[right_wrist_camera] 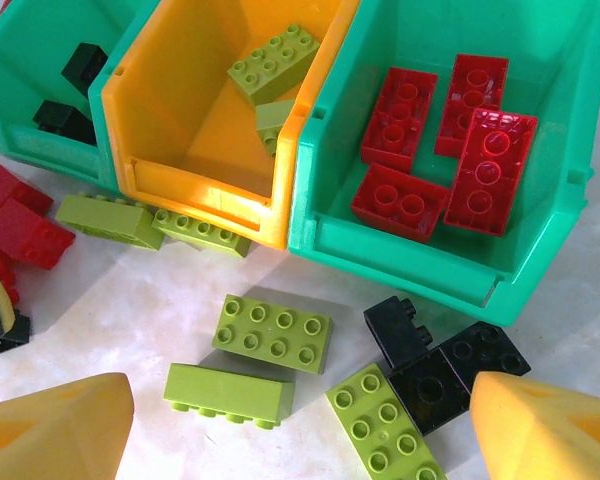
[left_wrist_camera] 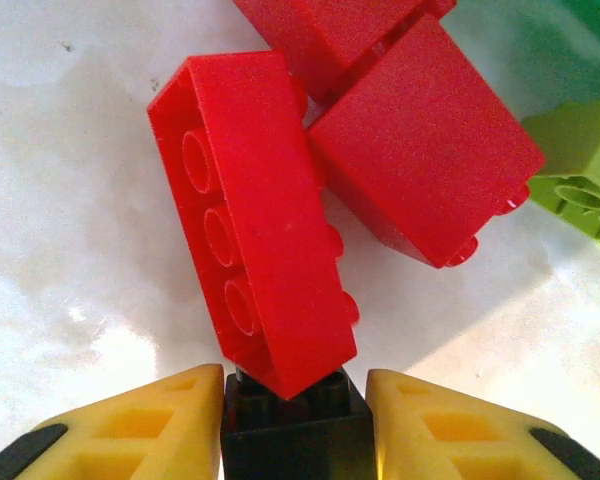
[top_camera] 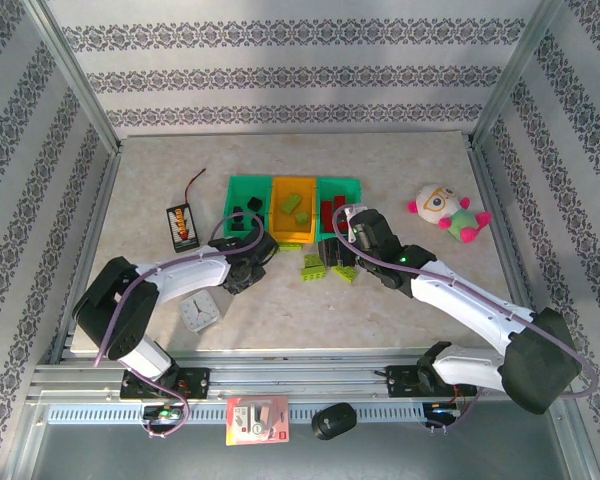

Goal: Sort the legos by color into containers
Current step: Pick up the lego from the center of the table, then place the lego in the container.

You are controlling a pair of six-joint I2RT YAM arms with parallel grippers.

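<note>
Pinching a black brick by its two sides, the left fingers sit low on the table, just near of the left teal bin. A red brick leans on top of that black one, so I'd say the lift wants to be slow and straight up, letting the red one slide off rather than ride along. The black one belongs in that left bin, beside the others there. The right fingers hang wide open over loose lime green bricks before the orange-yellow bin.
</note>
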